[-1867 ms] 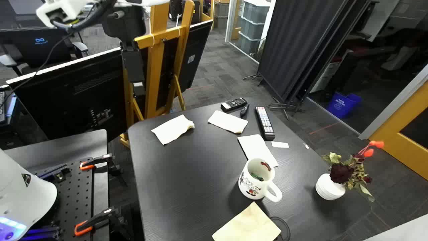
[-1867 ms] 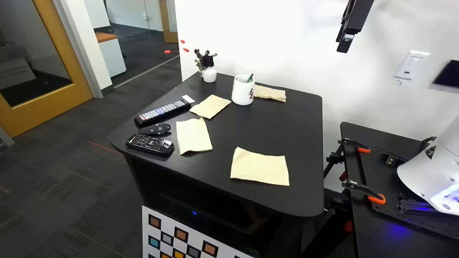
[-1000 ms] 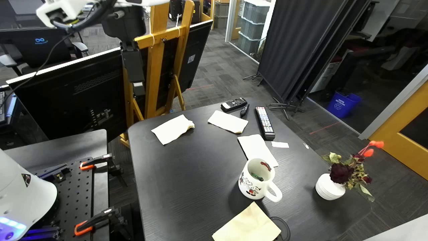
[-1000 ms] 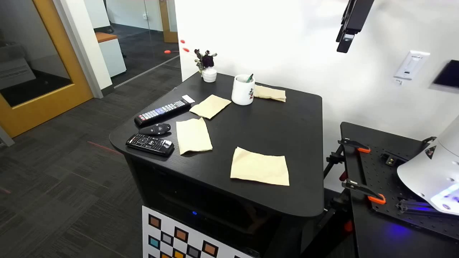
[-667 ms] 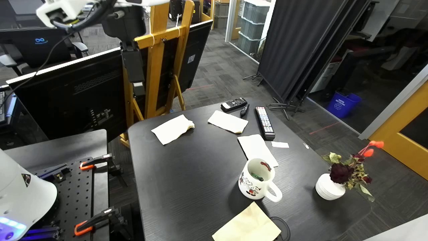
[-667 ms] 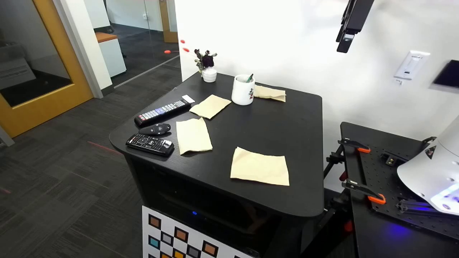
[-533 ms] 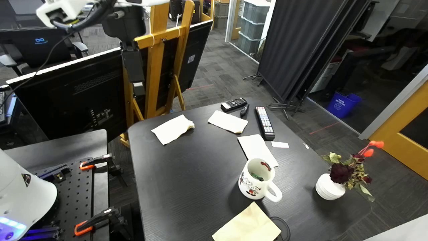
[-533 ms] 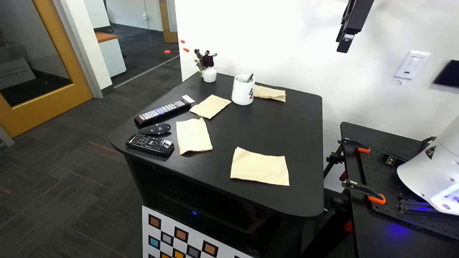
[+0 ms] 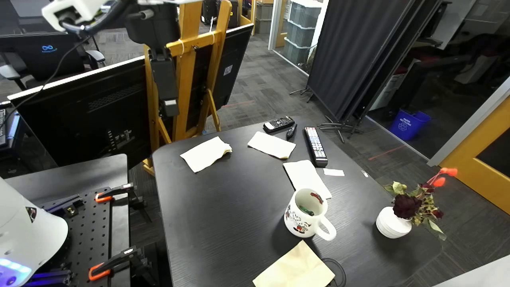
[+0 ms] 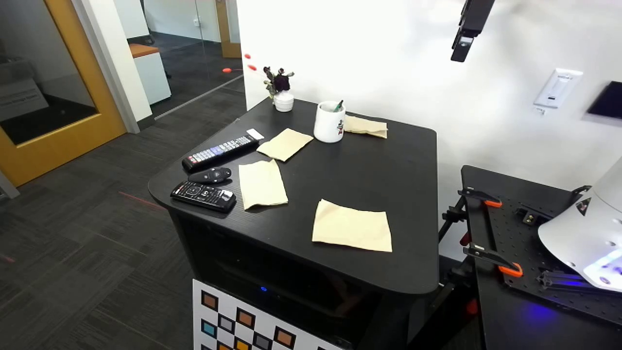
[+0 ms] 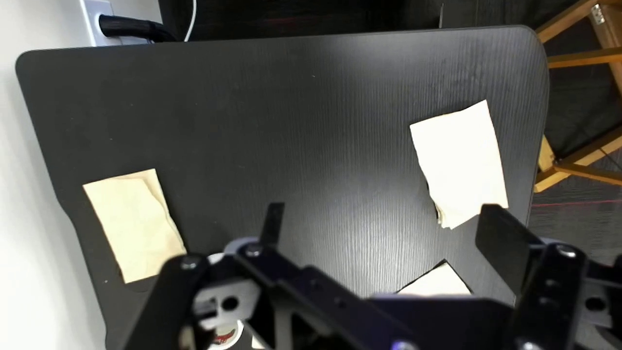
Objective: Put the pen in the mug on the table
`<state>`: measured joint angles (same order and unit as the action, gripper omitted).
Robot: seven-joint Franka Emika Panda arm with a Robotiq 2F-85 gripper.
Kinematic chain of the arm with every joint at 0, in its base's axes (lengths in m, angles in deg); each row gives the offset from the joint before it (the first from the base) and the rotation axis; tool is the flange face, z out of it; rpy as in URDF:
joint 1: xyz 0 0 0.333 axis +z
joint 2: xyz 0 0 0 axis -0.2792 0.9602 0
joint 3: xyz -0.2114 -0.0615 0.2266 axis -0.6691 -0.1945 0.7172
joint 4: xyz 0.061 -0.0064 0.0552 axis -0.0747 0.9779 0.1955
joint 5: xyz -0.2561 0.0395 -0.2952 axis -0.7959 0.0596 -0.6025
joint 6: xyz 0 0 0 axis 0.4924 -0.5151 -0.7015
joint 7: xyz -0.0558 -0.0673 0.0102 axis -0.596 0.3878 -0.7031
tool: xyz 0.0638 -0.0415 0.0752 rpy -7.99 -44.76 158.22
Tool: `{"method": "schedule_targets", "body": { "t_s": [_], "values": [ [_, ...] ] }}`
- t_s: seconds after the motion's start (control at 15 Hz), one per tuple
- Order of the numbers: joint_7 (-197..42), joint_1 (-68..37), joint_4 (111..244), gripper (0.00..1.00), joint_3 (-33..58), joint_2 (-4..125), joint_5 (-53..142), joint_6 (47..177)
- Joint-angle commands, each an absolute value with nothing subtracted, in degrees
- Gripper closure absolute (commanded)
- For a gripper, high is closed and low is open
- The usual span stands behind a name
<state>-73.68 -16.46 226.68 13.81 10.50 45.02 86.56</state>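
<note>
The white mug [image 9: 295, 220] stands upright on the black table [image 9: 215, 215], with its handle to the side; it also shows in an exterior view [image 10: 328, 127]. A green pen [image 9: 306, 210] leans inside the mug, and its tip pokes above the rim in an exterior view [image 10: 338, 105]. My gripper [image 9: 170, 107] hangs high above and away from the mug; it also shows in an exterior view [image 10: 461, 48]. In the wrist view my gripper [image 11: 381, 216] is open and empty, its fingers wide apart over the bare tabletop. There, the gripper hides most of the mug [image 11: 231, 337].
Several folded tan napkins [image 10: 352, 226] lie on the table. Two long remotes [image 10: 221, 150] and a small black remote [image 10: 210, 175] lie near one edge. A white vase [image 9: 392, 223] with dried flowers stands beyond the mug. A white wall borders the table [image 10: 388, 63].
My gripper has shifted slightly, down and right in an exterior view, and left and up in an exterior view. The mug, the pen and the other objects have not moved.
</note>
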Motion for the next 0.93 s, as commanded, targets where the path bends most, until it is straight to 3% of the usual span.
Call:
{"method": "schedule_targets", "body": {
  "t_s": [0.0, 0.87],
  "values": [
    [-70.53, -18.25, 221.24, 0.0, 12.13, 15.97, 44.12, 86.0],
    [-84.68, -21.93, 207.74, 0.0, 11.28, 38.07, 46.2, 97.92]
  ]
}}
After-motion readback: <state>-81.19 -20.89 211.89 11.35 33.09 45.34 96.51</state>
